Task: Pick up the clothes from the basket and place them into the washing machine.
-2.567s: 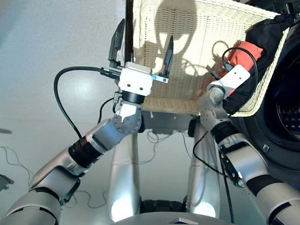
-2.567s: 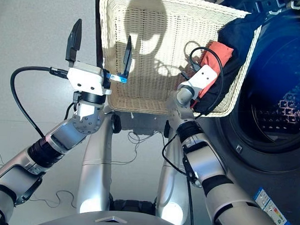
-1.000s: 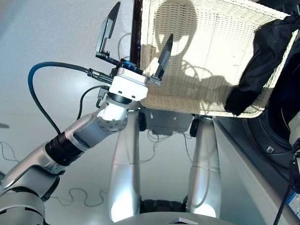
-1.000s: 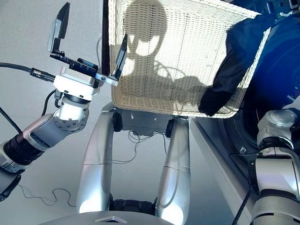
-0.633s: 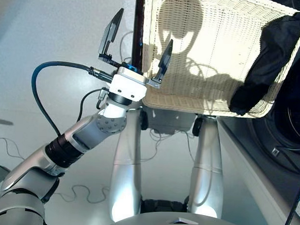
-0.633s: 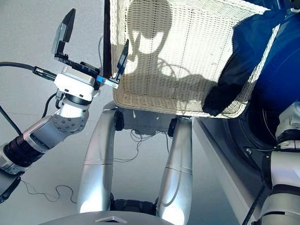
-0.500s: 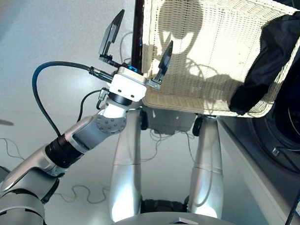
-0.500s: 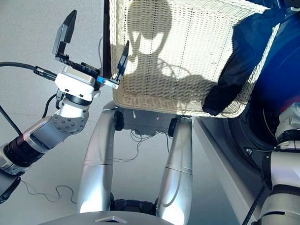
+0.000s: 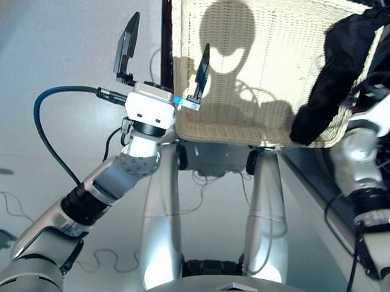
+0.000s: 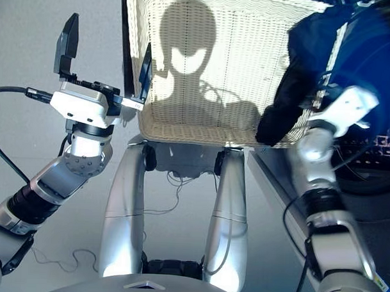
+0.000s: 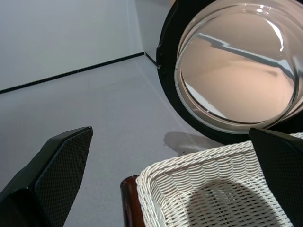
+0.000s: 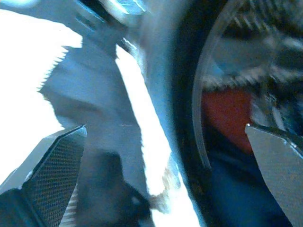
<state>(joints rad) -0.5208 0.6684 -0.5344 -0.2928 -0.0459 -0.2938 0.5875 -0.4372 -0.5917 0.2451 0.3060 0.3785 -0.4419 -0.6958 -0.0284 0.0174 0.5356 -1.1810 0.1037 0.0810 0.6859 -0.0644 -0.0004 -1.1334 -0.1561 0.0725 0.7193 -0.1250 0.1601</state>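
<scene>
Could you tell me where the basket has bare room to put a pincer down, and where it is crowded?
The basket is bare wicker from its left rim, beside the open left pincer, across the middle. Its right edge is crowded: dark clothes drape over that rim, with the right pincer beside them.

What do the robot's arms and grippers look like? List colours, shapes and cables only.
Both arms are silver metal segments joined by black ribbed bands and round grey joints. The left gripper has a white boxy housing with a small blue mark, two tapered black fingers with mesh-textured pads, and a thick black cable looping from its side. The right gripper shows a white housing with thin black cables along the forearm.
</scene>
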